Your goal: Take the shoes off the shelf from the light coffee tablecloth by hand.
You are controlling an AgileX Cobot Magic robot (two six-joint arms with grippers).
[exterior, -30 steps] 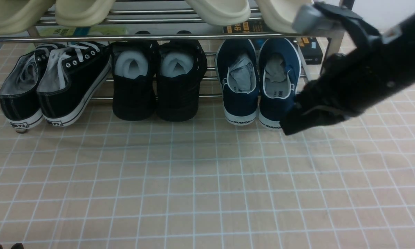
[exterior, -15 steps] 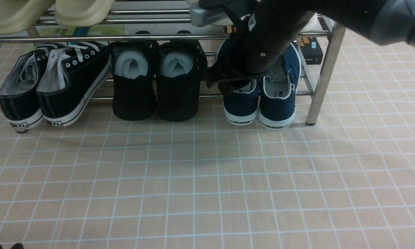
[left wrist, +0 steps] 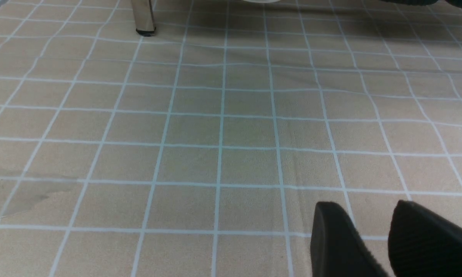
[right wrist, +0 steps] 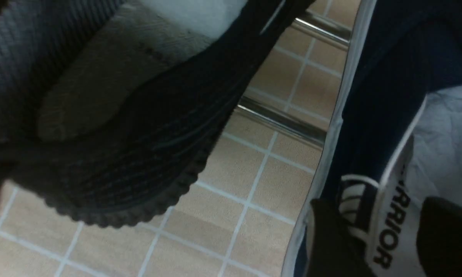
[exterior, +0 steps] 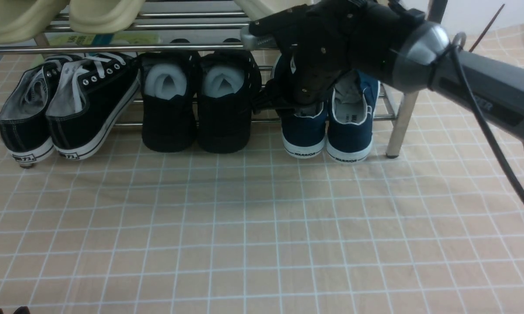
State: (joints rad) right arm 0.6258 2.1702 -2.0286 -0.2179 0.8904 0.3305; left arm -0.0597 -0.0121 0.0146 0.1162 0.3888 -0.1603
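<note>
On the bottom tier of the shelf (exterior: 399,126): the shoes (exterior: 340,133) sit side by side and touching, at the robot's right end of the rack. Their toes point in over the chrome bars and their white heels are down at the front, seemingly on the light coffee tablecloth (exterior: 244,226).
Shoe being approached: the one of the pair (right wrist: 373,127) on the robot's left, next to the all-black shoes (exterior: 200,113).
Right gripper (right wrist: 381,215): reaches down at that shoe's heel opening. Its fingers are spread wide, one at the outer side wall and the other over the printed insole. Nothing is clamped.
Left gripper (left wrist: 365,215): low over bare cloth, well away from the rack. Its fingers are slightly parted with nothing between them.
Neighbours: black lace-up sneakers (exterior: 70,109) stand at the far left of the same tier, and cream slippers (exterior: 104,13) sit on the tier above.
Done so far: judging by position, only the reach. Neither navy shoe has left the rack.
Left to do: close on the side wall, draw the shoe out clear of the upper bar and set it on the cloth, then do the same for its mate.
Risk: the neighbouring black shoe lies close to the outer finger and could be nudged.
</note>
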